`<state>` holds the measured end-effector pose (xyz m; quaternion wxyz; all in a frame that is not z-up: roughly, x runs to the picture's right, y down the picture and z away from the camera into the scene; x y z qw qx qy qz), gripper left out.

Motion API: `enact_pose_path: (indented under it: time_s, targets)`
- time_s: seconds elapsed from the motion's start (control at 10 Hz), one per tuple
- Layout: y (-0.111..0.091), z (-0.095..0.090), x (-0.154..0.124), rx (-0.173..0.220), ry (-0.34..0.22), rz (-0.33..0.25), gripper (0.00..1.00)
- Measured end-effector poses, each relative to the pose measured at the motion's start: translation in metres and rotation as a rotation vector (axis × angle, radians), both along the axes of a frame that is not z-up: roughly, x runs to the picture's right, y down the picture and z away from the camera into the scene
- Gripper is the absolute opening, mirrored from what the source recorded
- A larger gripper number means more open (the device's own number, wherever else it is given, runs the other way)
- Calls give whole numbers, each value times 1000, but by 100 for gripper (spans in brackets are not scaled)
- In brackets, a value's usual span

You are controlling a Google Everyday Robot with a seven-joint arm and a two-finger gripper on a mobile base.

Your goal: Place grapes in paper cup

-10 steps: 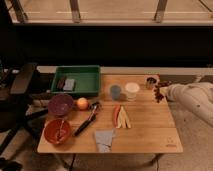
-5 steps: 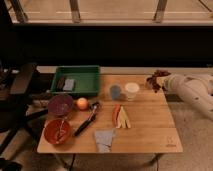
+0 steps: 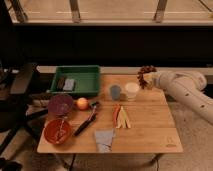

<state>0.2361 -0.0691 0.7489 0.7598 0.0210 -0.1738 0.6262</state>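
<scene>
The grapes (image 3: pixel 145 74), a dark red-purple bunch, hang at the tip of my gripper (image 3: pixel 148 78), which is shut on them and holds them above the table's far right part. The white arm (image 3: pixel 185 90) reaches in from the right. The paper cup (image 3: pixel 132 91), white with a wide rim, stands upright on the wooden table (image 3: pixel 150 130), just below and left of the grapes. The grapes are above the cup's far right side, apart from it.
A blue-grey cup (image 3: pixel 115 92) stands left of the paper cup. A green tray (image 3: pixel 77 80) is at the back left. A purple bowl (image 3: pixel 60 104), an orange (image 3: pixel 82 103), a red bowl (image 3: pixel 57 131), a dark utensil (image 3: pixel 87 119), a grey cloth (image 3: pixel 104 139) and yellow-red sticks (image 3: pixel 121 116) lie around.
My gripper has risen from the table's right side with the grapes and moved left and back, closer to the paper cup.
</scene>
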Motion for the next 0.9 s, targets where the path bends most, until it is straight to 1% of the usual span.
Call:
enact_pose_path:
  time_s: [0.2, 0.4, 0.6, 0.7, 0.9]
  targets:
    - [-2, -2, -27, 16, -41, -65, 0]
    - [-1, 0, -54, 20, -87, -127, 0]
    - [0, 5, -67, 17, -108, -169, 0]
    - [-4, 9, -73, 16, -113, -180, 0]
    - [-14, 21, -75, 12, -119, -176, 0]
